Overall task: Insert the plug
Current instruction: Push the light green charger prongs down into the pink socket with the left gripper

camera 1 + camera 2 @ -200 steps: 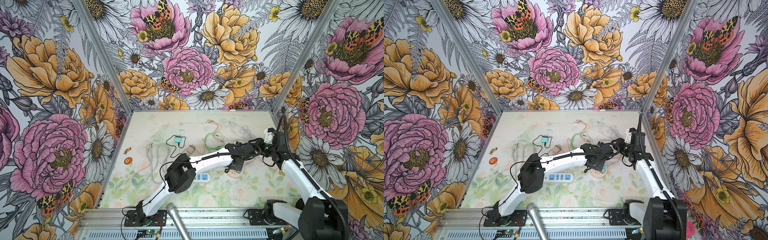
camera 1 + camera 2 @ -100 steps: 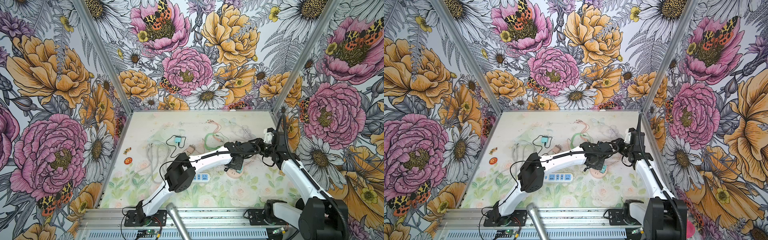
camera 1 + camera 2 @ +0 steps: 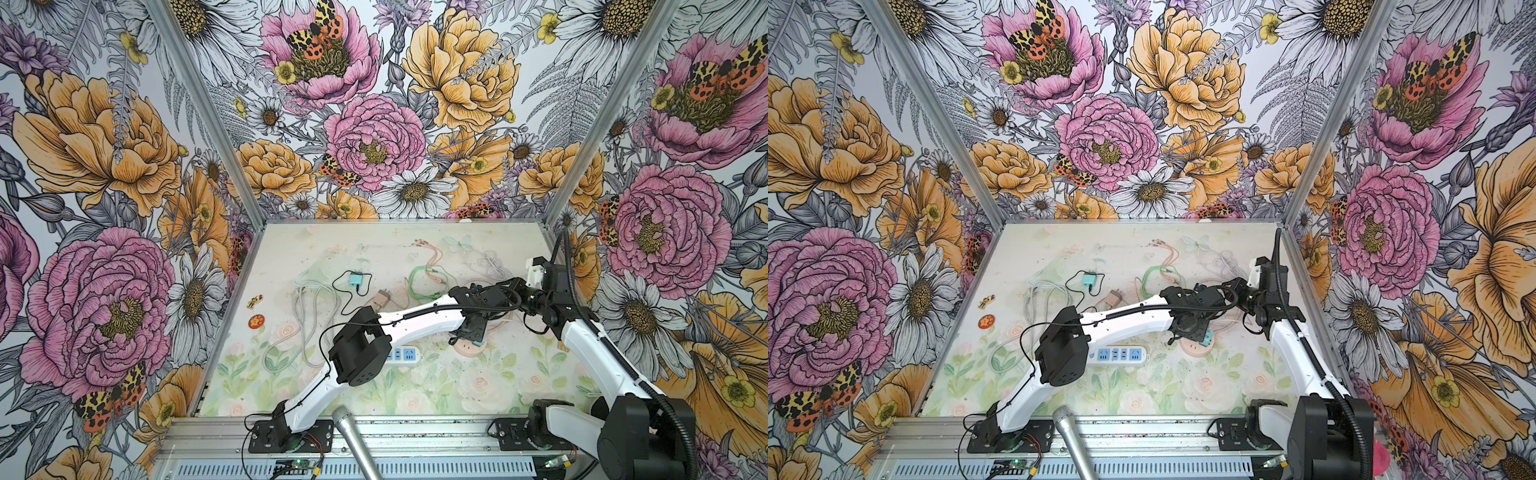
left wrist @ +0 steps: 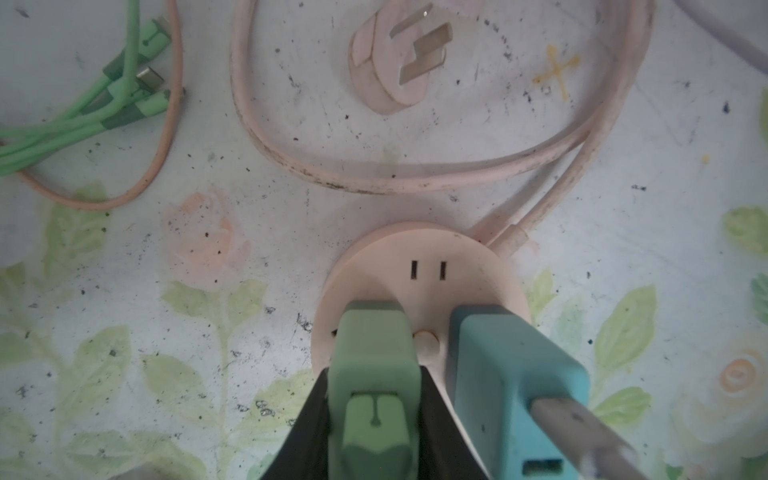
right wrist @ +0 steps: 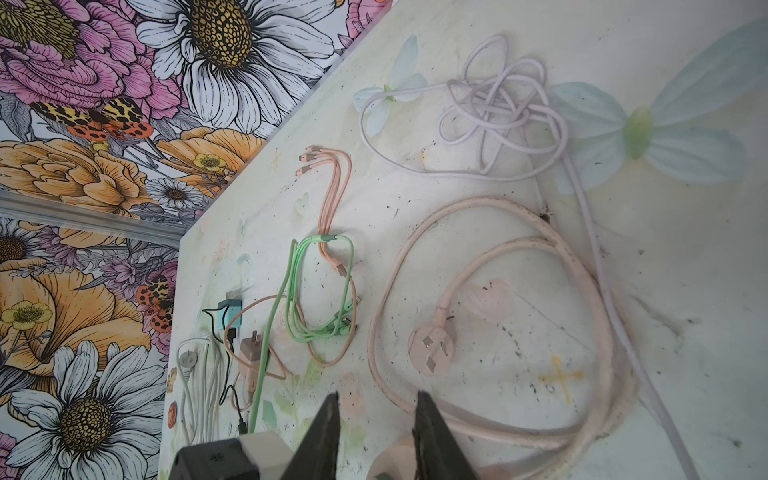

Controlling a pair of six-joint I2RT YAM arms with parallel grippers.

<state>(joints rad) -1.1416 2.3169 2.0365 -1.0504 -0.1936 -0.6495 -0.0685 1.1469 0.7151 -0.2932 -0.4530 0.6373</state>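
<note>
Top views, both of them, give us the surface (image 3: 436, 374): a pale, scuffed sheet printed with soft leaves and roses. Across it stretches the left arm (image 3: 415, 322), glossy white shell with black joints, reaching over to the right-hand side, while the right arm (image 3: 590, 349) bends in beside it.

Next in size is the pink cord (image 4: 415, 174), a thick, grubby rubbery loop lying flat, with its flat-faced three-pin plug (image 4: 395, 58) resting prongs-up inside the loop. Nearer the front edge lies the white power strip (image 3: 405, 354), a long rounded bar with blue-faced outlets, partly under the left arm.

Now the left wrist view, and here's the action! The round pink socket (image 4: 424, 257), a smooth matte disc, shows two narrow slots free on its face. A boxy teal adapter (image 4: 511, 374) is seated on it, with a grey cable (image 4: 582, 424) running from its back. Just beside that stands the green plug (image 4: 374, 345), matte with rounded corners, nose down against the socket face, prongs hidden. The left claw (image 4: 376, 390) is clamped on it, a black finger on either flank.

Right wrist view: the right claw (image 5: 376, 399) hovers over the cord with its black wedge fingers apart and nothing between them.
</note>
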